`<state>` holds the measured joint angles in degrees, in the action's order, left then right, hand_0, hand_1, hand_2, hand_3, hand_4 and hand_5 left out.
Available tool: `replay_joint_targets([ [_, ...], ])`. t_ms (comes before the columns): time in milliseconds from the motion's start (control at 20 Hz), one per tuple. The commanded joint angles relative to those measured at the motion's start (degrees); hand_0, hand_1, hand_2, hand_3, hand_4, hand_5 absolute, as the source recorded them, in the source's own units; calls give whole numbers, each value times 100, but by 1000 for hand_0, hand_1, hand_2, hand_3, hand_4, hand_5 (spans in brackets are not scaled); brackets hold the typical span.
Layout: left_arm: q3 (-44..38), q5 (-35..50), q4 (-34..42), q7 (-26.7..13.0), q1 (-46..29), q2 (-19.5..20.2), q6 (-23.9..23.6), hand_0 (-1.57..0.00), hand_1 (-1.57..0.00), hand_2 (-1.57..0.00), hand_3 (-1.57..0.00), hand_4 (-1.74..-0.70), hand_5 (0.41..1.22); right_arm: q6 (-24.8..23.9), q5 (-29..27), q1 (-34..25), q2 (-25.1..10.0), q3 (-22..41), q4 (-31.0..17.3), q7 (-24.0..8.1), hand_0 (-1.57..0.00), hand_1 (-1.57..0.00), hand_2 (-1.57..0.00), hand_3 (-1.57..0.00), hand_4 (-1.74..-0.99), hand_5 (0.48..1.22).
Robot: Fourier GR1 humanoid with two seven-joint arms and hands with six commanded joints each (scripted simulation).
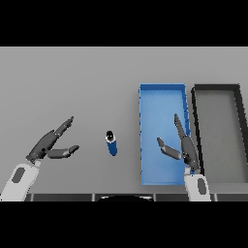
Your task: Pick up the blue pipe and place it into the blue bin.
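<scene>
Mid-table, one short blue cylindrical pipe (112, 144) stands upright on the flat grey table (72, 82), bare surface all round, just left of one shallow blue rectangular bin (162, 92). One black rectangular tray (216, 87) sits beside the bin. Left hand (51, 143) fingers spread, empty; right hand (183, 145) fingers spread over the bin's right edge.

Two white forearms with rounded casings, each marked by a dark grey oval inset near the wrist. Dark grey to black left hand (48, 145) and right hand (186, 147), built of slim, tapering fingers and a shorter, thicker thumb. Segmented fingers, with lighter grey bands between darker sections. Matte finish throughout; white shells ending cleanly where the dark hands begin.
</scene>
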<state>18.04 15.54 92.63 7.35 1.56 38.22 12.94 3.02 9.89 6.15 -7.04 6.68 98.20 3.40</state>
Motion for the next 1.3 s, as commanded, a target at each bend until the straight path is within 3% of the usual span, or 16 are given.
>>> replay_joint_targets([
  [0,83,40,90,-60,-25,-12,89,1,1,1,1,-1111,534,-6,31,17,31,40,-15,3,1,1,1,1,-1201,609],
  [150,460,-56,428,-240,-89,-173,209,1,1,1,1,-1158,497,33,45,107,4,76,80,43,1,1,1,1,-1208,612],
  [300,808,-496,464,-391,-12,-511,19,1,1,1,1,-1176,475,18,33,144,23,77,175,-58,1,1,1,1,-1217,615],
  [400,891,-708,386,-201,-51,-616,-58,1,1,1,1,-1186,466,-6,65,151,63,103,141,-57,1,1,1,1,-1223,619],
  [600,1147,-881,91,-355,151,-1147,-158,1,1,1,1,-1200,467,-13,87,336,75,150,343,-22,1,1,1,1,-1231,623],
  [700,1220,-944,-313,-556,355,-1408,-136,1,1,1,1,-1195,467,-30,41,245,75,74,225,-104,1,1,1,1,-1229,621],
  [1050,1414,-1305,-1145,-323,903,-2050,-176,1,1,1,1,-1131,462,-17,29,318,24,42,283,-40,1,1,1,1,-1201,605],
  [1150,1410,-1144,-1309,-202,976,-2288,-75,1,1,1,1,-1171,495,-11,1,242,49,34,225,-145,1,1,1,1,-1204,607],
  [1250,1367,-1092,-1450,-70,1040,-2405,-70,1,1,-1,1,-1215,533,-1,-11,338,90,62,232,-17,1,1,1,1,-1206,606],
])
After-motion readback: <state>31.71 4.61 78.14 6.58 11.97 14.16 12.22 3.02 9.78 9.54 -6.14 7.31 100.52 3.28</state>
